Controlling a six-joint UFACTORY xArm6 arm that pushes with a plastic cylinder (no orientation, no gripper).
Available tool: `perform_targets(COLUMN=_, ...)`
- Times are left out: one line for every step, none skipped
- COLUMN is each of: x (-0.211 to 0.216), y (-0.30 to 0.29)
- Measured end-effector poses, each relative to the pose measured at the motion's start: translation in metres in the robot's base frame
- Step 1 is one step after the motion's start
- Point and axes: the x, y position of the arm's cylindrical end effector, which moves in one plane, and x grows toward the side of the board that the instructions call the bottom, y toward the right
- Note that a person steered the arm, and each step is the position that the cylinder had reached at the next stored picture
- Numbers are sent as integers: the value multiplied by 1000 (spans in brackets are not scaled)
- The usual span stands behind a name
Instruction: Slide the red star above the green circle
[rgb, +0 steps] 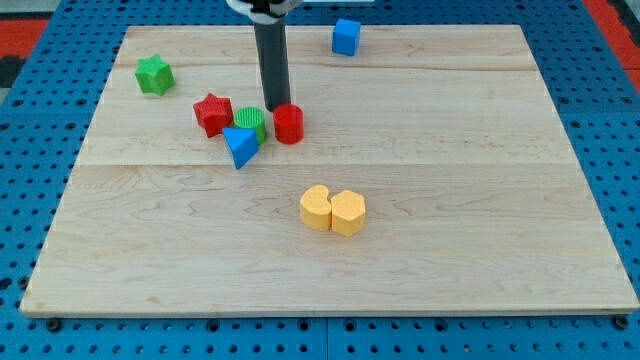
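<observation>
Place: probably a robotics lab bench
Evidence: wooden board (400, 200) resting on blue perforated mounting plate (40, 150)

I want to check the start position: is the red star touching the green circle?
Cannot tell. In the camera view the red star sits just to the view's left of the green circle; their edges seem to meet, but no clear contact or gap shows.

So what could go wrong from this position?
My tip sits between the green circle and the red cylinder, not at the red star. Moving toward the star may shove the circle. The blue triangle touches the circle and could be dragged too.
</observation>
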Motion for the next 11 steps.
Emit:
perform_targets(x=36, y=18)
perform_targets(x=59, y=22)
perform_targets(x=88, y=40)
perform_targets(x=45, y=28)
perform_targets(x=-44, y=-23)
perform_targets(x=-52, y=-114)
perform_targets(x=-15, y=-204)
perform_targets(x=16, y=-168)
perform_targets(x=15, y=-91)
perform_targets(x=-8, y=-48)
perform_targets(x=-14, y=-96)
